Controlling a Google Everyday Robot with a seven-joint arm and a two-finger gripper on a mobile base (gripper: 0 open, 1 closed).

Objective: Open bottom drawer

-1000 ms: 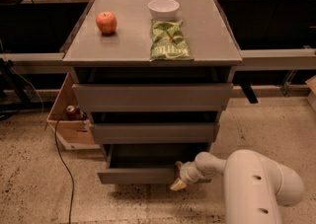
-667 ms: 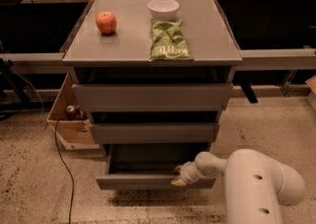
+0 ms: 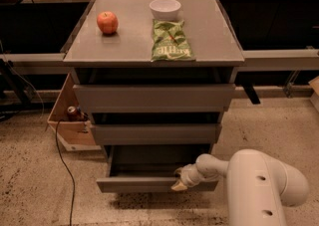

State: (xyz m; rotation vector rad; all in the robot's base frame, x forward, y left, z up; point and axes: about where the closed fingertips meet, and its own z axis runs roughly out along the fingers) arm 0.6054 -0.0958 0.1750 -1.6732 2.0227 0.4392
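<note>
The bottom drawer (image 3: 134,184) is the lowest of three grey drawers in the cabinet. It is pulled out, and its plain grey tray interior (image 3: 149,163) shows behind the slim front panel. My gripper (image 3: 180,180) is at the top edge of that front panel, right of its middle, at the end of my white arm (image 3: 259,185). The middle drawer (image 3: 154,133) and the top drawer (image 3: 154,97) are closed above it.
On the cabinet top (image 3: 209,31) lie a red apple (image 3: 107,22), a white bowl (image 3: 165,8) and a green chip bag (image 3: 171,41). A cardboard box (image 3: 70,120) with a can stands at the cabinet's left. A black cable (image 3: 62,165) runs over the speckled floor.
The bottom drawer has slid further out toward me, showing more of its interior. My gripper has barely moved.
</note>
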